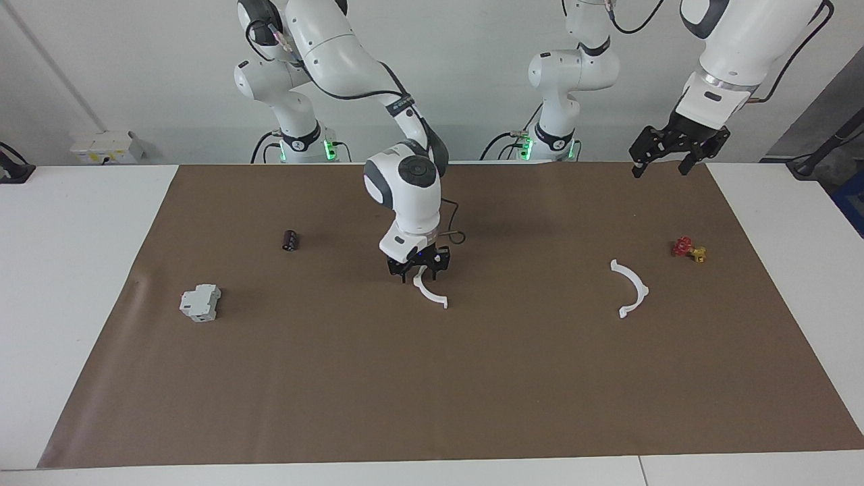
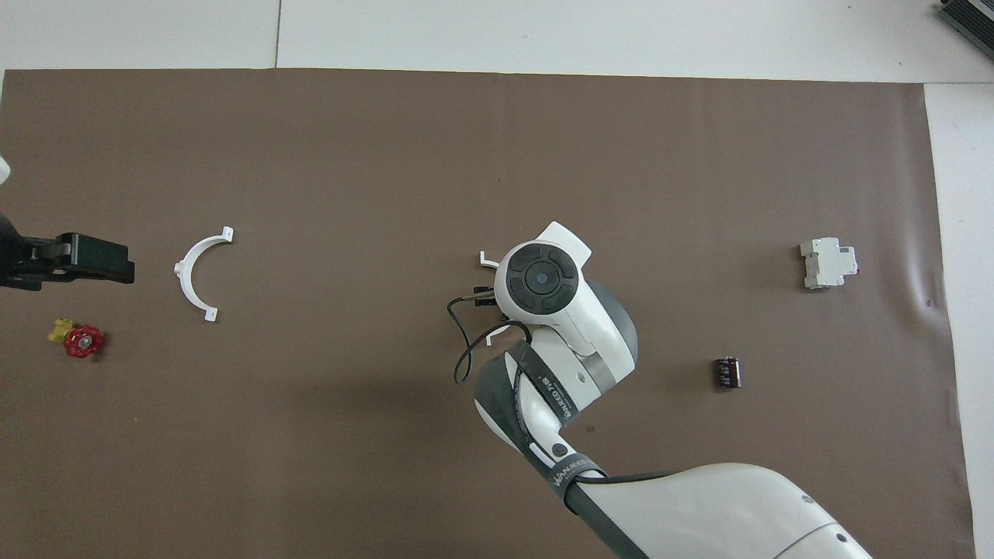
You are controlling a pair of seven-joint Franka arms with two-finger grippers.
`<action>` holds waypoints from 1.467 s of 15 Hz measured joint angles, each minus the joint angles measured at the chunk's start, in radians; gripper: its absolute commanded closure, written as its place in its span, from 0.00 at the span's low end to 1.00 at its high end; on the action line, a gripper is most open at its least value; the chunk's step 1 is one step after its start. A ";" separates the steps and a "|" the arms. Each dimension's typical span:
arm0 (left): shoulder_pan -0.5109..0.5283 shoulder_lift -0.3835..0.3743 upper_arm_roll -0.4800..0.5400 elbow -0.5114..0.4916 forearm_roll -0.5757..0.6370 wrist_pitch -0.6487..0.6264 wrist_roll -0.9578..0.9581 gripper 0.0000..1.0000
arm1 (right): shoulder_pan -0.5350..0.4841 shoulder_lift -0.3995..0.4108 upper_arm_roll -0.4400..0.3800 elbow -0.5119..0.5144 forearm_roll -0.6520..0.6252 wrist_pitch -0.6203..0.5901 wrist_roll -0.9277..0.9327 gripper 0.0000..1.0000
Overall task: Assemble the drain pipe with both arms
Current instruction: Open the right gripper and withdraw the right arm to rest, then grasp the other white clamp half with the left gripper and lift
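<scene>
The drain pipe lies in two parts on the brown mat [image 1: 472, 378]. One white half-ring [image 1: 425, 294] is at the middle, and my right gripper [image 1: 418, 268] stands open just over the middle of its curve, its fingertips either side of it. In the overhead view the right wrist covers most of this half-ring, and only its two end tabs show. The other half-ring [image 1: 644, 290] [image 2: 183, 281] lies toward the left arm's end. My left gripper [image 1: 671, 154] [image 2: 78, 260] waits open, raised over the mat's edge at that end, holding nothing.
A red-and-yellow valve [image 1: 688, 250] [image 2: 78, 340] sits beside the second half-ring, nearer the robots. A small black cylinder [image 1: 290, 239] [image 2: 727, 372] and a grey-white boxy block [image 1: 200, 302] [image 2: 827, 262] lie toward the right arm's end.
</scene>
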 measured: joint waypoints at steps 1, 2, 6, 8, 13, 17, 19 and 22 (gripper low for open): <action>0.002 -0.001 0.001 -0.011 0.000 0.021 0.000 0.00 | -0.009 -0.026 -0.005 0.001 0.000 -0.002 0.000 0.00; 0.008 -0.001 0.003 -0.035 0.000 0.062 0.000 0.00 | -0.028 -0.056 -0.009 0.001 0.000 -0.014 0.000 0.00; 0.034 0.011 0.009 -0.237 0.000 0.351 0.001 0.00 | -0.164 -0.189 -0.017 0.010 0.000 -0.132 -0.022 0.00; 0.053 0.043 0.010 -0.328 0.000 0.492 0.002 0.00 | -0.245 -0.235 -0.019 0.029 -0.001 -0.211 -0.076 0.00; 0.072 0.176 0.013 -0.470 0.000 0.828 0.002 0.00 | -0.454 -0.306 -0.023 0.058 -0.001 -0.388 -0.239 0.00; 0.087 0.255 0.013 -0.516 0.000 0.948 0.002 0.00 | -0.514 -0.371 -0.023 0.092 -0.001 -0.529 -0.312 0.00; 0.090 0.273 0.013 -0.524 0.000 0.960 0.002 0.00 | -0.522 -0.409 -0.023 0.157 -0.001 -0.656 -0.376 0.00; 0.092 0.275 0.013 -0.566 0.000 1.017 0.004 0.00 | -0.529 -0.448 -0.022 0.253 -0.001 -0.801 -0.477 0.00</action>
